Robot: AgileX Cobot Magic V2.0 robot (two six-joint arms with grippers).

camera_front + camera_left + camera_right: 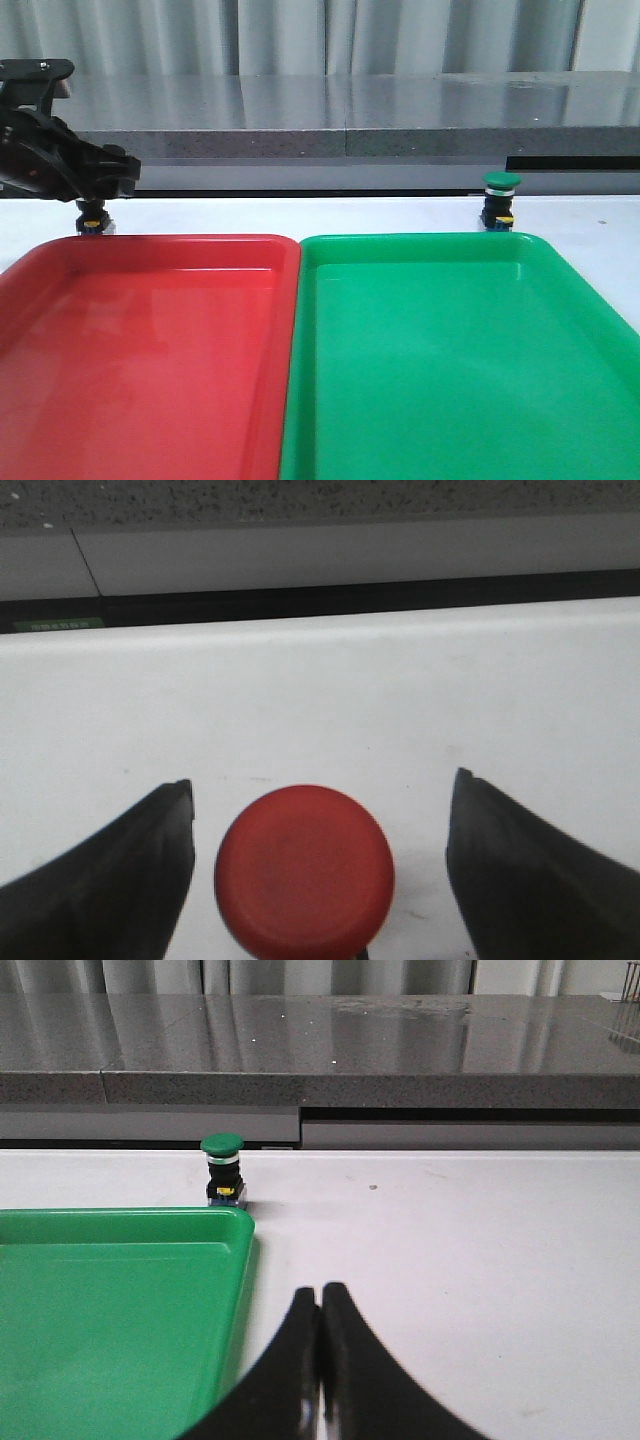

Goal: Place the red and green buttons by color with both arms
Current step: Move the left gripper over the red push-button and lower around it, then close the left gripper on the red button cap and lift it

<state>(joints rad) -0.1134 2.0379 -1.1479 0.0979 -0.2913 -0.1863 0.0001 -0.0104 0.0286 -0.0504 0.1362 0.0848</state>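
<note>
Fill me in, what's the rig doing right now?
Sorting buttons by color into trays. The left gripper is open and straddling the red button, which sits on the white table just behind the red tray; no squeeze yet. The right gripper is shut, empty, held back beside the green tray. The green button stands upright behind that tray, untouched. Both trays hold nothing.

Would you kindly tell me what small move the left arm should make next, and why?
Probably close the left hand: its open fingers already flank the red button, which stands on the table behind the red tray, not yet gripped.
</note>
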